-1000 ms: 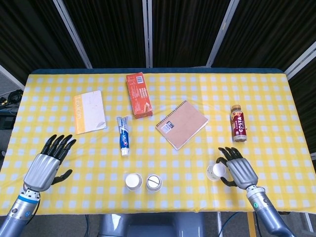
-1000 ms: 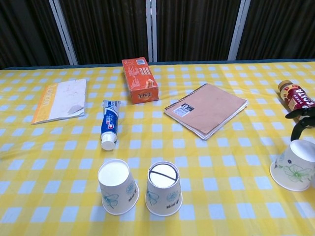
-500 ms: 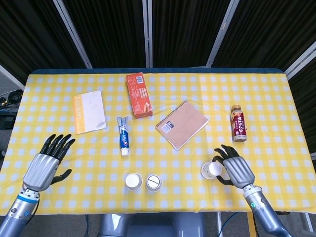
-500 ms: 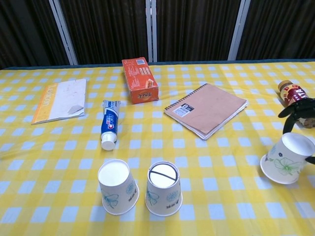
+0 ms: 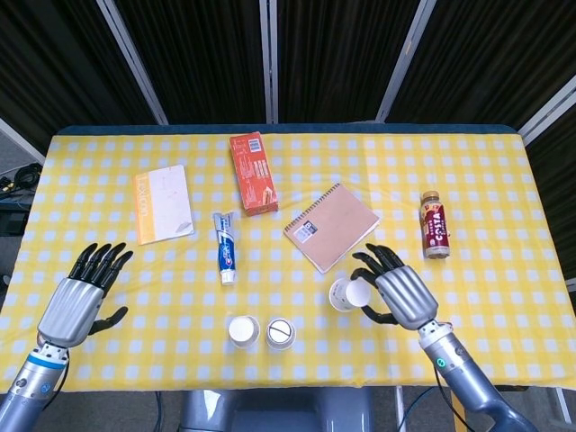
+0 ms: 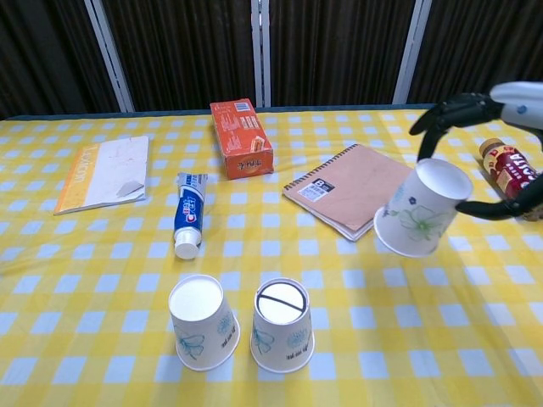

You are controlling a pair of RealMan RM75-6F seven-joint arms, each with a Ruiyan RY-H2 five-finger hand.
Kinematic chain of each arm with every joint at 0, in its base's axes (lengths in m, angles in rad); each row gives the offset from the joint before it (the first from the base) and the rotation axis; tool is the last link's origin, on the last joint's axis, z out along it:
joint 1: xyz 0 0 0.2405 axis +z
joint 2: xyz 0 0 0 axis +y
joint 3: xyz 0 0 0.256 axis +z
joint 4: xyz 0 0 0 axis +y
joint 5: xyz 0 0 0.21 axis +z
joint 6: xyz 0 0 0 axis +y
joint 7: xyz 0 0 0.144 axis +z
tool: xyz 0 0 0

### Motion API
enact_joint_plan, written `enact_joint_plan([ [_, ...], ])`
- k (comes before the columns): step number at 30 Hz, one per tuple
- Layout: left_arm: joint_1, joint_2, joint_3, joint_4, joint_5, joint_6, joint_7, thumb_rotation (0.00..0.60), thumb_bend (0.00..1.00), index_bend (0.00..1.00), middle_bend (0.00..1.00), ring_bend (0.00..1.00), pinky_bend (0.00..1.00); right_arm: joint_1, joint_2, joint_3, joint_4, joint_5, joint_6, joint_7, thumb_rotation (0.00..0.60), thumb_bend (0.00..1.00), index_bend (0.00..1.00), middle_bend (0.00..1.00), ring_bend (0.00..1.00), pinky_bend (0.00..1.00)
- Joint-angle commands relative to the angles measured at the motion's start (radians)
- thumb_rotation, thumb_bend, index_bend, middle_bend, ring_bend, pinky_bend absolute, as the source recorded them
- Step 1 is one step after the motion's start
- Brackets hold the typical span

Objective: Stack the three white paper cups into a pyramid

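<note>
While I carry the third cup across, I list items largest first.

Surface (image 5: 504,180): yellow check cloth; bears the base cups.

Right hand (image 5: 399,294): clamped around a white paper cup, raised off the surface, just right of the base pair.

Left hand (image 5: 79,299): fingers apart, holding nothing, idle at the near left.

Carried cup (image 6: 422,208): tilted, mouth toward the base cups. My judgement: I must level it mouth-down before lowering.

Base cups: left one (image 6: 202,321) and right one (image 6: 282,324), upturned, side by side, about touching. I should centre the carried cup over their seam and release gently, or the pair may scatter.
</note>
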Motion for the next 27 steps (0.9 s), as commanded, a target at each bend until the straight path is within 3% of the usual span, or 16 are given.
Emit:
enact_joint_plan([
  [1,0.001,0.003,-0.001,0.001,0.000,0.001,-0.008,0.600,0.23,0.00,0.00,0.00,0.00,0.042,-0.005,0.029,-0.036,0.019,-0.041,-0.001,0.600,0.25,0.49,0.16,0.00,0.12],
  [15,-0.003,0.021,-0.011,0.008,-0.012,-0.017,-0.056,0.600,0.23,0.00,0.00,0.00,0.00,0.183,-0.100,0.090,-0.131,0.101,-0.129,-0.125,0.600,0.25,0.49,0.16,0.00,0.12],
  [27,0.002,0.033,-0.010,0.003,0.000,-0.013,-0.072,0.600,0.23,0.00,0.00,0.00,0.00,0.217,-0.190,0.052,-0.165,0.156,-0.106,-0.223,0.600,0.25,0.49,0.16,0.00,0.12],
])
